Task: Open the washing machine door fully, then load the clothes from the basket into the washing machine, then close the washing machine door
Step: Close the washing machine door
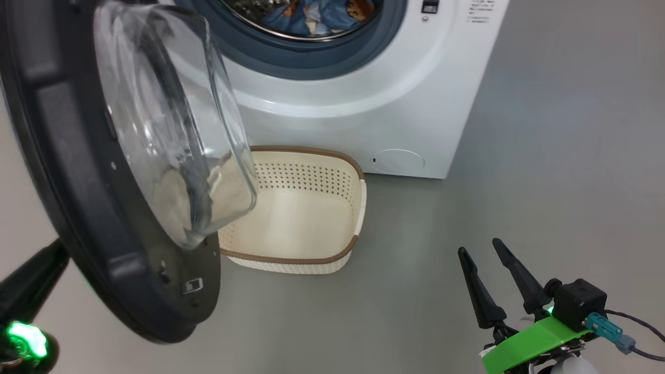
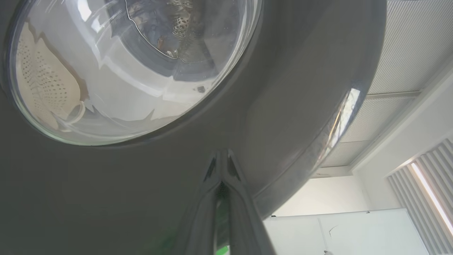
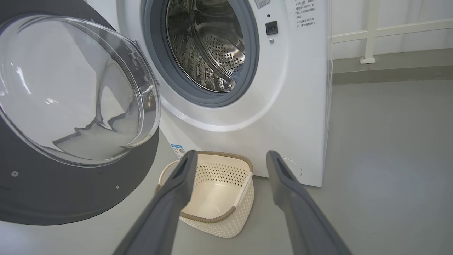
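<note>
The washing machine (image 1: pixel 363 119) stands with its round door (image 1: pixel 67 171) swung out toward me on the left, glass bowl (image 1: pixel 171 119) facing the drum. Blue printed clothes (image 1: pixel 311 13) lie inside the drum. The cream basket (image 1: pixel 311 258) sits on the floor below the opening, with nothing in it. My left gripper (image 1: pixel 54 254) is shut, and its tips (image 2: pixel 222 156) touch the outer black face of the door (image 2: pixel 283 88). My right gripper (image 1: pixel 478 246) hangs open at the lower right, well clear of the basket (image 3: pixel 208 217), with nothing between its fingers (image 3: pixel 177 184).
Bare grey floor (image 1: pixel 519 182) spreads to the right of the machine and the basket. A white rail (image 3: pixel 370 35) runs along the wall behind the machine's right side. The open door (image 3: pixel 70 191) takes up the space at the left.
</note>
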